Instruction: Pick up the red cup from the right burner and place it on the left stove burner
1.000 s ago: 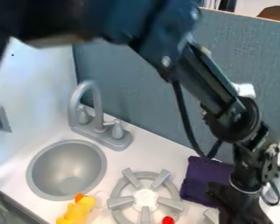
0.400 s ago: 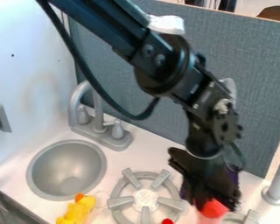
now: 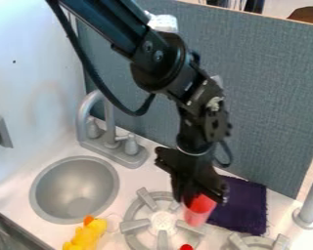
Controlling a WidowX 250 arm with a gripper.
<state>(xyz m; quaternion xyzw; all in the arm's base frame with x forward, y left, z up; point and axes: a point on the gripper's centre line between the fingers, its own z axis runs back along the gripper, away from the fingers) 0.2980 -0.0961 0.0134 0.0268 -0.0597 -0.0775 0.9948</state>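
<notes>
Red, the tilted cup (image 3: 199, 212) is clamped in my tool (image 3: 201, 196) by the right side of the left burner (image 3: 135, 225), with the purple cloth (image 3: 243, 207) just to its right, so I judge the grasp done and the release left to do.

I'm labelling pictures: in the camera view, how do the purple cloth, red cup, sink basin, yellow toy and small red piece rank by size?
1. Sink basin
2. Purple cloth, partly hidden
3. Red cup and yellow toy, too alike to rank; toy cut off
4. Small red piece
</notes>
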